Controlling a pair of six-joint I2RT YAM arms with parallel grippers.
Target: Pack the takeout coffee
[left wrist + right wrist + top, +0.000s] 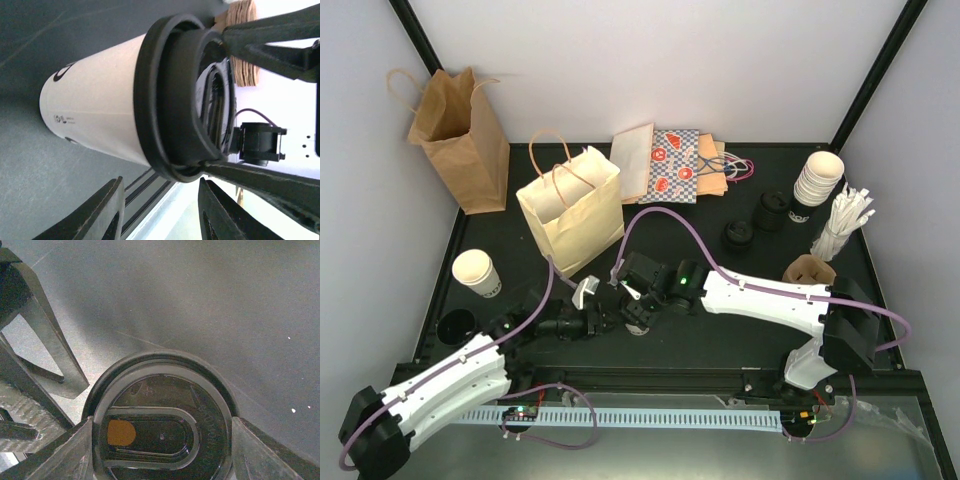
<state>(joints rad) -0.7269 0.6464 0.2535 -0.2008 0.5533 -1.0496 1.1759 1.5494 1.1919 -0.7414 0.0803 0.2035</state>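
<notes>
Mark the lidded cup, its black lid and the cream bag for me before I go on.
lidded cup (95,107), left wrist view, white side wall.
black lid (160,420), right wrist view, top face.
cream bag (588,232), top external view, front panel.

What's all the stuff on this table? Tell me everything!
brown bag: one, brown, back left
cream bag: one, cream, middle, standing
flat bags: pile, patterned, back middle
stacked cups: one stack, white, back right
sticks: bundle, white, right
black lids: three, black, two right, one front left
cardboard piece: one, tan, right
open cup: one, white, left
lidded cup: one, white, black lid, centre
left hand: one, black, open beside lidded cup
right hand: one, black, gripping lidded cup
</notes>
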